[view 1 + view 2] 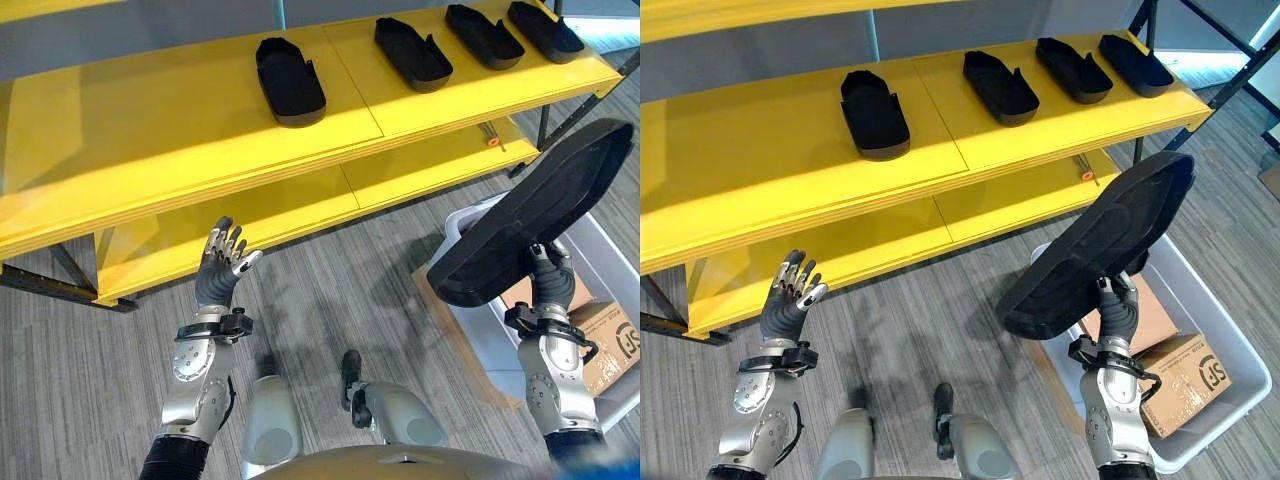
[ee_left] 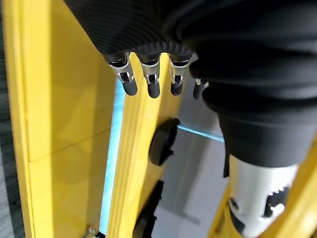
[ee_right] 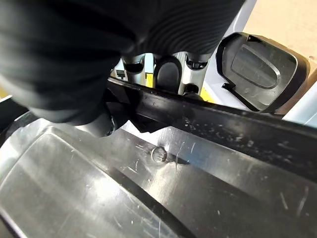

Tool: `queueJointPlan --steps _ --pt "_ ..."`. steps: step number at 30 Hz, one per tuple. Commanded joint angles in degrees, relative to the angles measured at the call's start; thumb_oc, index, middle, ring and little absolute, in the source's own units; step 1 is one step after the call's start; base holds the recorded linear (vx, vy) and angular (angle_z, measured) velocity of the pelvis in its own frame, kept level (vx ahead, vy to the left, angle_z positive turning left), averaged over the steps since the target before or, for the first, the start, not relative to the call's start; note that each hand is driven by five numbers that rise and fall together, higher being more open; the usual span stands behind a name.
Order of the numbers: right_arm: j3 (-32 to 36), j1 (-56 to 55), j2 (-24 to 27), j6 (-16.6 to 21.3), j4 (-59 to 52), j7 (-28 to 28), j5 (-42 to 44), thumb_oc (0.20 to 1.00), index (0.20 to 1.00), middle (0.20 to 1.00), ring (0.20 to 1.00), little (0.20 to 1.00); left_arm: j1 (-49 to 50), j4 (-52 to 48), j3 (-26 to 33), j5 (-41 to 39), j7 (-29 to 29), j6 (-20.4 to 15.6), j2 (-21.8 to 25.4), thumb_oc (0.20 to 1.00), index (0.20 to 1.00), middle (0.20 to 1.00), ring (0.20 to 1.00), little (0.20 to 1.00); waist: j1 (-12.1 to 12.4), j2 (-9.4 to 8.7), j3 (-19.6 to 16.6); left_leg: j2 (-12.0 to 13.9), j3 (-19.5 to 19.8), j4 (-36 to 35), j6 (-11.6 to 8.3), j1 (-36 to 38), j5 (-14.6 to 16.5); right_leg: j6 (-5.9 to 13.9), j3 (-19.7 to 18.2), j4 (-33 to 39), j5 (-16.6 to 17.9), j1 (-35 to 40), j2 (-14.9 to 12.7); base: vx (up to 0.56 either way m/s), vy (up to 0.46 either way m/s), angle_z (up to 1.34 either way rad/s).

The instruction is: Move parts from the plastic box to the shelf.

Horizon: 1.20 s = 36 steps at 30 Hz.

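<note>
The right hand (image 1: 1117,312) gripped a black part (image 1: 1102,243) by its edge — tilted, raised above the plastic box (image 1: 1230,330). The left hand (image 1: 222,262) hovered, fingers spread, before the yellow shelf (image 1: 150,140).

The part (image 1: 1100,240) sits above the right hand (image 1: 1118,312), over the plastic box (image 1: 1230,330); the shelf (image 1: 760,170) lies beyond both hands, four parts on it.
</note>
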<state>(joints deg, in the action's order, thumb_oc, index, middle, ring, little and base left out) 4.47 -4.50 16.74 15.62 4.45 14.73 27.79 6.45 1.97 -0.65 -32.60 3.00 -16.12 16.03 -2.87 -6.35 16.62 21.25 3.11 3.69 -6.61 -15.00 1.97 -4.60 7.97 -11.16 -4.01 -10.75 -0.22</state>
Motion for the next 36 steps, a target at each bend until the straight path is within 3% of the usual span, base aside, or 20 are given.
queueJointPlan --steps 1,3,7,10,12,13,14,16,18,19,21,22,24,26,27,30,36 --pt "0.8 -1.9 3.1 4.2 -4.2 -0.9 0.0 0.2 0.2 0.2 0.2 0.2 3.7 -5.0 1.6 0.9 0.2 -3.2 1.7 1.0 1.0 1.0 1.0 1.0 0.1 3.37 -4.0 -1.2 -6.7 -7.8 -1.67 3.6 -13.9 9.5 -4.8 1.7 -2.9 8.6 -6.0 0.39 0.426 0.28" --pt "0.4 -2.4 2.6 4.0 -4.2 -1.2 -0.4 0.2 0.2 0.2 0.2 0.2 4.1 -4.8 1.6 1.1 0.2 -3.3 1.6 1.0 1.0 1.0 1.0 1.0 0.6 3.69 -4.5 -1.6 -5.7 -8.1 -1.95 4.0 -13.9 9.96 -5.1 2.5 -2.9 9.9 -6.5 0.25 0.267 -0.07" --pt "-0.3 -3.3 0.9 3.3 -4.9 -2.4 0.1 0.2 0.2 0.2 0.2 0.2 3.8 -5.3 1.6 1.9 -0.2 -3.1 2.8 1.0 1.0 1.0 1.0 1.0 1.3 2.64 -5.1 -4.9 -6.3 -1.6 -1.12 1.9 -10.5 11.65 -5.2 4.5 -2.0 13.1 -10.4 0.17 0.2 -0.15" --pt "-3.9 -1.8 0.2 2.0 -5.7 -3.8 -0.1 0.2 0.2 0.2 0.2 0.2 2.1 -5.2 1.5 2.0 0.8 -3.6 4.6 1.0 1.0 1.0 1.0 1.0 2.3 0.72 -5.2 -9.1 -7.2 8.9 1.12 -3.5 -4.4 13.49 -4.8 5.7 1.8 13.7 -15.5 0.17 0.294 0.21" --pt "-5.7 -0.5 0.1 1.5 -6.0 -4.0 -0.6 0.2 0.2 0.2 0.2 0.2 1.1 -5.0 1.4 2.7 2.0 -3.7 5.3 1.0 1.0 1.0 1.0 1.0 2.9 0.05 -5.5 -11.2 -7.2 13.1 2.93 -6.1 -1.0 14.32 -4.6 4.9 3.9 12.9 -17.7 0.13 0.287 0.11" --pt "-5.7 -0.5 0.1 1.5 -6.0 -4.0 -0.6 0.2 0.2 0.2 0.2 0.2 1.1 -5.0 1.5 2.7 2.0 -3.7 5.3 1.0 1.0 1.0 1.0 1.0 2.9 0.04 -5.6 -11.2 -7.2 13.1 2.94 -6.2 -1.0 14.33 -4.6 4.9 3.8 12.8 -17.7 0.12 0.233 0.05" --pt "-6.1 -0.4 -0.1 1.5 -6.2 -4.2 -0.5 0.2 0.2 0.2 0.2 0.2 0.8 -5.1 1.5 2.8 2.2 -3.7 5.4 1.0 1.0 1.0 1.0 1.0 3.1 -0.14 -5.6 -11.9 -7.4 14.1 3.51 -6.6 -0.1 14.33 -4.2 4.0 4.7 12.6 -18.2 0.1 0.215 0.07" --pt "-8.1 1.1 -0.5 1.2 -5.8 -4.4 -0.3 0.2 0.2 0.2 0.2 0.2 -2.0 -4.3 1.2 4.1 3.6 -3.8 6.8 1.0 1.0 1.0 1.0 1.0 2.8 0.43 -4.3 -14.3 -6.8 13.1 6.2 -4.7 1.6 12.8 -5.7 -8.1 11.9 6.5 -18.3 0.12 0.369 0.11" --pt "-9.5 1.9 -0.8 1.4 -6.4 -4.8 0.0 0.2 0.2 0.2 0.2 0.2 -3.0 -4.3 1.3 4.2 4.0 -3.9 7.5 1.0 1.0 1.0 1.0 1.0 2.3 1.41 -3.3 -14.7 -6.7 11.2 7.09 -2.9 1.6 12.23 -6.0 -12.5 12.6 3.2 -17.5 0.08 0.225 0.33" --pt "-10.3 3.1 -0.9 1.2 -6.1 -4.5 0.1 0.2 0.2 0.2 0.2 0.2 -4.4 -3.9 0.9 4.4 4.6 -4.1 7.6 1.0 1.0 1.0 1.0 1.0 2.3 1.62 -3.1 -14.9 -7.5 10.6 6.97 -1.3 2.7 12.32 -3.0 -9.2 13.7 2.0 -20.4 0.14 0.057 0.38" --pt "-10.6 4.8 -0.5 1.3 -5.8 -4.1 0.0 0.2 0.2 0.2 0.2 0.2 -5.4 -3.6 0.6 3.5 4.8 -4.3 7.5 1.0 1.0 1.0 1.0 1.0 2.1 1.34 -2.6 -14.3 -7.7 10.7 6.08 -0.4 3.9 13.22 -0.4 -1.3 14.1 1.0 -22.6 0.15 -0.166 -0.24" --pt "-10.7 6.3 -0.1 1.2 -5.6 -3.7 0.0 0.2 0.2 0.2 0.2 0.2 -5.8 -3.3 0.7 3.1 5.7 -4.7 7.0 1.0 1.0 1.0 1.0 1.0 1.7 1.29 -1.1 -12.9 -6.9 12.1 4.59 0.1 4.8 15.03 0.2 5.5 15.9 0.7 -23.4 0.15 -0.298 -0.44" --pt "-10.3 4.8 0.3 1.0 -7.2 -4.9 0.8 0.2 0.2 0.2 0.2 0.2 -5.1 -2.6 0.4 2.4 5.2 -4.6 6.3 1.0 1.0 1.0 1.0 1.0 1.6 -0.13 -0.9 -12.8 -5.7 13.5 3.38 0.1 5.0 15.96 -3.6 6.4 13.9 2.2 -22.2 0.16 -0.304 0.19" --pt "-10.2 4.3 0.7 0.8 -7.1 -5.4 0.7 0.2 0.2 0.2 0.2 0.2 -4.6 -2.6 0.3 2.5 4.9 -4.4 5.6 1.0 1.0 1.0 1.0 1.0 1.6 -0.55 -1.5 -12.7 -5.7 13.1 2.78 0.2 4.6 16.28 -2.2 5.9 14.2 3.1 -22.1 0.09 -0.267 0.83" --pt "-9.8 5.0 2.1 0.7 -7.6 -5.6 -0.1 0.2 0.2 0.2 0.2 0.2 -2.9 -3.0 1.0 1.8 4.4 -4.3 4.9 1.0 1.0 1.0 1.0 1.0 1.8 -0.63 -2.3 -10.7 -4.6 11.5 1.23 0.9 3.0 15.95 -1.0 5.1 12.4 4.0 -20.0 0.07 -0.312 0.91" --pt "-10.2 8.1 4.0 1.0 -7.6 -5.1 -2.2 0.2 0.2 0.2 0.2 0.2 -2.7 -3.3 1.8 1.2 4.5 -4.4 4.2 1.0 1.0 1.0 1.0 1.0 2.7 -0.34 -2.8 -7.6 -4.0 8.2 -0.62 2.4 0.6 14.8 1.8 4.2 7.0 5.1 -17.4 0.06 -0.299 0.28" --pt "-15.0 17.9 7.0 0.2 -7.3 -7.1 -4.8 0.2 0.2 0.2 0.2 0.2 -2.8 -4.3 1.5 0.6 3.6 -3.7 4.0 1.0 1.0 1.0 1.0 1.0 5.0 0.04 -2.9 -6.6 -3.8 6.5 -0.96 3.4 -0.3 14.14 2.7 2.5 4.4 5.5 -16.5 0.01 -0.104 -0.03"
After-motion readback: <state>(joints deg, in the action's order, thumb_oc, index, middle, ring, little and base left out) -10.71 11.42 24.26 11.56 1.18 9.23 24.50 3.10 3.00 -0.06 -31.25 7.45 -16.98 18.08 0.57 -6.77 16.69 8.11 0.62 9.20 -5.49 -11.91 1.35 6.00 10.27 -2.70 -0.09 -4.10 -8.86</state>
